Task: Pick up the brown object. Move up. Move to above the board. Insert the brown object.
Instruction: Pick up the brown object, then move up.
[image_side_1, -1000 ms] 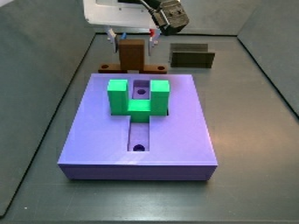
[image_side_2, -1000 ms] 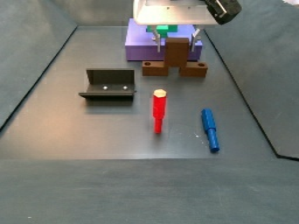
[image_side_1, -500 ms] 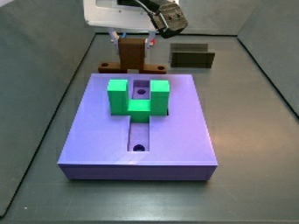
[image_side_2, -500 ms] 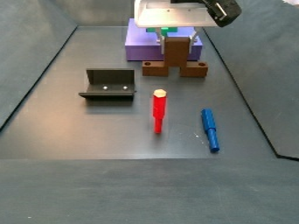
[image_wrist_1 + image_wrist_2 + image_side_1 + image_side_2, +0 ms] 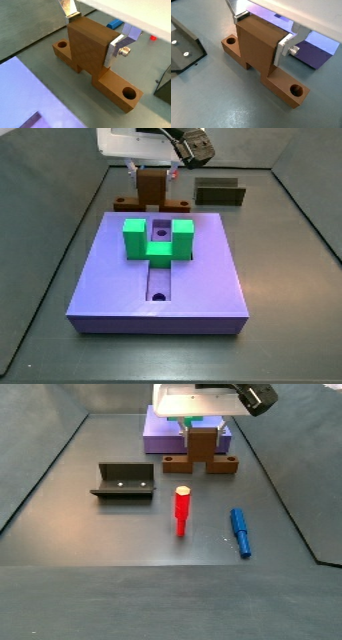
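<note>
The brown object (image 5: 90, 45) (image 5: 258, 47) is a T-shaped wooden piece whose long holed bar lies on the grey floor. In one side view it stands just behind the purple board's (image 5: 201, 268) (image 5: 158, 429) far edge. My gripper (image 5: 92, 34) (image 5: 261, 32) comes down from above, and its silver fingers press the two opposite faces of the upright block, shut on it. In the side views the gripper (image 5: 152, 173) (image 5: 201, 426) sits over the brown object (image 5: 151, 190) (image 5: 201, 446). The board carries a green U-shaped block (image 5: 158, 236) and a central slot.
The dark fixture (image 5: 123, 481) (image 5: 219, 192) (image 5: 183, 47) stands on the floor to one side. A red peg (image 5: 182, 509) and a blue piece (image 5: 239, 531) lie further out on the floor. Dark walls enclose the workspace.
Almost nothing: the gripper's body shifts very slightly, and the brown object shifts slightly away from the purple board.
</note>
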